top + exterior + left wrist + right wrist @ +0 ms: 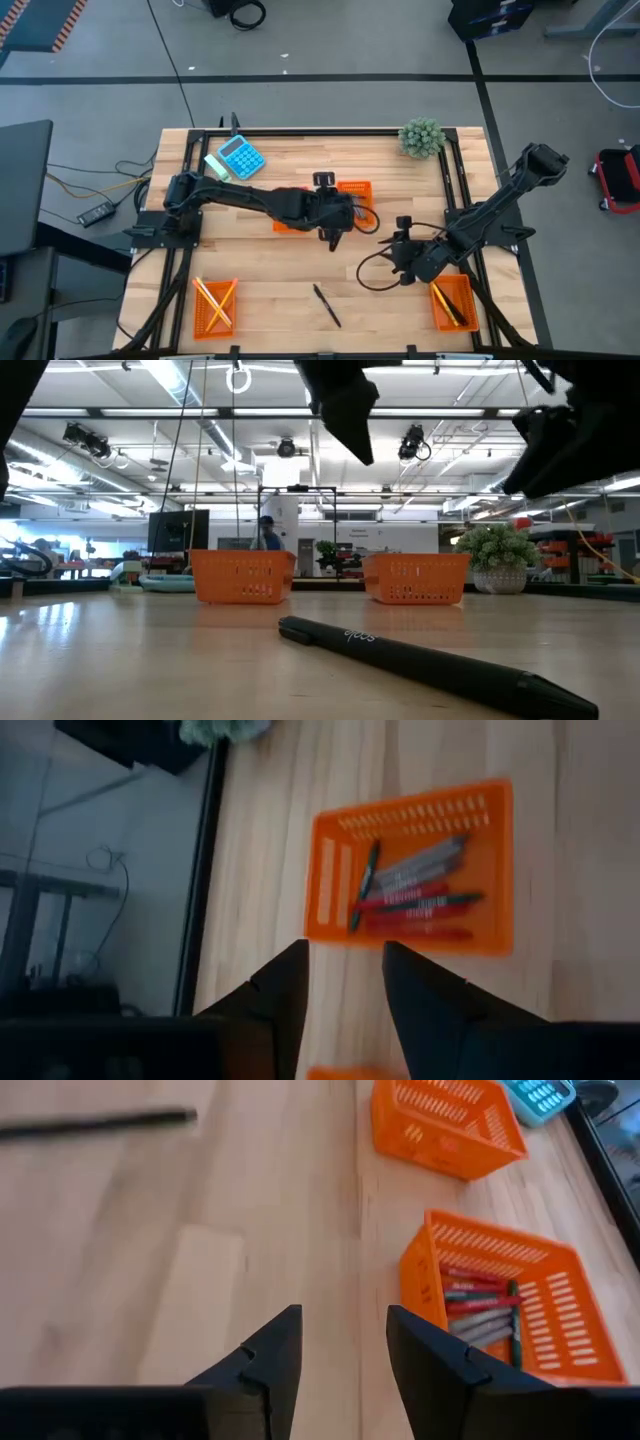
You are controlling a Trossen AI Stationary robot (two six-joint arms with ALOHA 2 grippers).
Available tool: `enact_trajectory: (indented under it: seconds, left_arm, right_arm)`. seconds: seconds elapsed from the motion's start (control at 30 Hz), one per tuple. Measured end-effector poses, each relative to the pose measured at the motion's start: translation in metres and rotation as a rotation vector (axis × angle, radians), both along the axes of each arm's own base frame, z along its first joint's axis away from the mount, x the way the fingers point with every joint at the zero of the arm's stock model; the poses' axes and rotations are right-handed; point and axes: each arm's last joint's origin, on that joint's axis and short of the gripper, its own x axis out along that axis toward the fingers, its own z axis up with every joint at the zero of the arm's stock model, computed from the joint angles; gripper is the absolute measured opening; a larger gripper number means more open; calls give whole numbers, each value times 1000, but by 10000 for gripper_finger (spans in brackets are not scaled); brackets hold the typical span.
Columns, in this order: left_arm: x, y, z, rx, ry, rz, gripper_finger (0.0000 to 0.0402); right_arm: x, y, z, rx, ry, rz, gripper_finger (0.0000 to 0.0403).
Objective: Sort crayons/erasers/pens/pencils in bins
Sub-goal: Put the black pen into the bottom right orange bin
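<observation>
the left gripper [333, 238] hangs over the middle of the table, its fingers [285, 995] parted with nothing between them, just beside the bin of crayons [420, 892] at the far centre; the right gripper [400, 262] hovers right of centre, its fingers [270, 1355] likewise apart and empty, pointing toward the middle; one black pen [326, 305] lies alone on the bare wood at the near centre, well apart from both grippers and from every bin; a near-left bin [214, 305] holds pencils [212, 300], a near-right bin [452, 303] holds a yellow stick or two, and another bin [290, 222] sits partly hidden under the left arm; the sorting looks nearly finished, judging by this one loose item; the step in hand seems to be fetching that pen; the next move calls for an arm to swing to the near edge, line its jaws across the slim barrel, and descend low enough to pinch it off the flat wood.
</observation>
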Motion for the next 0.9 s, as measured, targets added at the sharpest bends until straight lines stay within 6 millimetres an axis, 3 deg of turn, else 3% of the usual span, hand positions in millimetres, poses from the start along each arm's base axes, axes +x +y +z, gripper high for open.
enact_trajectory:
  seconds: [0.1, 0.27, 0.37, 0.6, 0.9]
  left_arm:
    - [2, 4, -8, 11, -45, -10, 127]
    - [-17, 16, -26, 5, -129, 12, 106]
    - [-38, 23, -27, -10, -230, 28, 95]
    - [-103, 17, 2, -108, -560, 48, 72]
    - [-167, 7, -9, -145, -897, -48, 53]
  right_arm:
    - [-5, -5, -15, -39, -9, 0, 154]
    - [-11, -12, -35, -61, -125, -43, 154]
    - [-12, -13, -40, -47, -200, -28, 154]
    - [-5, -19, -35, -74, -302, -2, 154]
    - [15, -33, -23, 101, -388, 110, 154]
